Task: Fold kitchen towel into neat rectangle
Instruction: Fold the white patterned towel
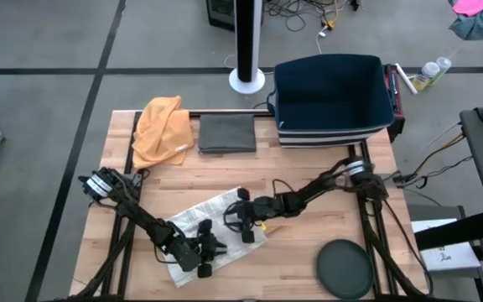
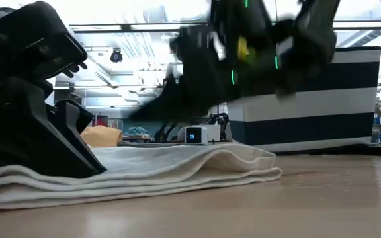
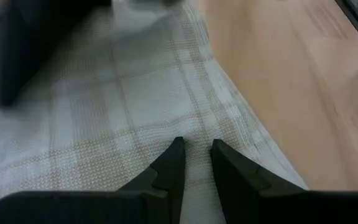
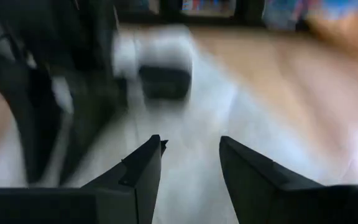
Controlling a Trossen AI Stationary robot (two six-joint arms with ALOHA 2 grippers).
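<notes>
The white checked kitchen towel (image 1: 193, 220) lies in flat layers on the wooden table, near its front middle; the low view (image 2: 177, 165) shows its stacked layers. My left gripper (image 1: 210, 256) is down on the towel's near part, its fingers almost together (image 3: 196, 152). My right gripper (image 1: 243, 225) is over the towel's right end, open and empty (image 4: 191, 149), and in the low view it is above the cloth (image 2: 243, 53). My left gripper has its fingertips (image 3: 178, 155) on the towel's upper layer near its edge (image 3: 197, 134), with cloth in the narrow gap between them. The fingers slant down onto it from the table's near left. The towel lies flat on the table, not lifted.
An orange cloth (image 1: 162, 130) and a folded dark grey cloth (image 1: 227, 134) lie at the table's far side. A navy bin (image 1: 334, 99) stands at the far right. A dark round disc (image 1: 346, 268) lies at the near right. Bare wood shows to the towel's right.
</notes>
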